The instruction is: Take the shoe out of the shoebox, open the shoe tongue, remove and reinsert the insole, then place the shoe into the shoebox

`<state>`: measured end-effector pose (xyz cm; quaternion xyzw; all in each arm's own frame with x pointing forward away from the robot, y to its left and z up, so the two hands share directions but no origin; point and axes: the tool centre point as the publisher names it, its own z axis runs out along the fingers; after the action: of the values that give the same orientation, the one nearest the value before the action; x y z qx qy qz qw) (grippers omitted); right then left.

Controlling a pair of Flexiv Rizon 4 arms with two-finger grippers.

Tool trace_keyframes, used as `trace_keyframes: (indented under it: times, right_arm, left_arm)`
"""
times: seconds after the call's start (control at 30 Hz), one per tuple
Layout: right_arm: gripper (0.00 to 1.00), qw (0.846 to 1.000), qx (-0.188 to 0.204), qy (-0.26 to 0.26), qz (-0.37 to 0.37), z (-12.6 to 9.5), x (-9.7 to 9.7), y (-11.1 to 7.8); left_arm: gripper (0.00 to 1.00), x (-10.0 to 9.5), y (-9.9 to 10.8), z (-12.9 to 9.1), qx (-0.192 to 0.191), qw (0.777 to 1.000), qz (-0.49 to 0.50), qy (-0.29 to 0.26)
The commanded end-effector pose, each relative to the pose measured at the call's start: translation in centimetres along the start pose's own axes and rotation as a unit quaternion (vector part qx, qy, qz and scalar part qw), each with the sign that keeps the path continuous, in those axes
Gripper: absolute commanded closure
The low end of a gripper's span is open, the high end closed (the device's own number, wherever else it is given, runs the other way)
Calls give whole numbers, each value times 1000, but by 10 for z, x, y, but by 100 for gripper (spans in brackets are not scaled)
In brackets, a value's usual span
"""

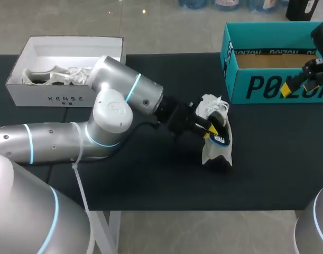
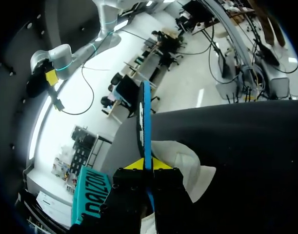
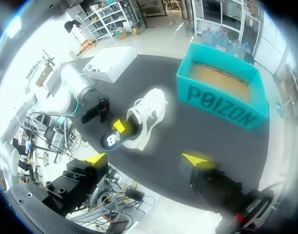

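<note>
My left claw (image 2: 148, 165) is clenched on the thin black-and-blue foam insole (image 2: 145, 122), pinched across its flat faces. The insole's other end sits at the collar of the white mesh sneaker (image 3: 149, 113), which lies mid-table on the black cloth (image 1: 150, 180), outside the teal cardboard shoebox (image 1: 277, 87). Judgement: insole light and floppy, buckles if pushed; grip near the heel and feed toe-first. Sneaker soft and may slide unless braced. My right claw (image 3: 146, 159) hangs spread and empty by the teal box. The white cardboard box (image 1: 50, 98) stands well apart, no obstruction.

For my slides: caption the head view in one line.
Left fingers hold the insole at the white shoe; right fingers hover at the teal shoebox.
</note>
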<state>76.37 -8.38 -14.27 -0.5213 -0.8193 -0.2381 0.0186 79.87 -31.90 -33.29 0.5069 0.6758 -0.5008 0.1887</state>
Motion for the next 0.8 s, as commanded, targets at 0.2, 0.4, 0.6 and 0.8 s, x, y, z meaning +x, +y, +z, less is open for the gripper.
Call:
trace_keyframes:
  times: [0.2, 0.4, 0.6, 0.8]
  right_arm:
    - [0, 1000, 2, -1, 0, 1, 0, 1]
    - [0, 1000, 2, -1, 0, 1, 0, 1]
    - [0, 1000, 2, -1, 0, 1, 0, 1]
    - [0, 1000, 2, -1, 0, 1, 0, 1]
  left_arm:
    - [100, -18, 27, -19, -19, 998, 41, 43]
    - [100, -21, 39, -21, -25, 996, 60, 66]
    - [100, 5, 38, 4, -3, 996, 43, 77]
    - [100, 21, 30, 15, 7, 998, 12, 57]
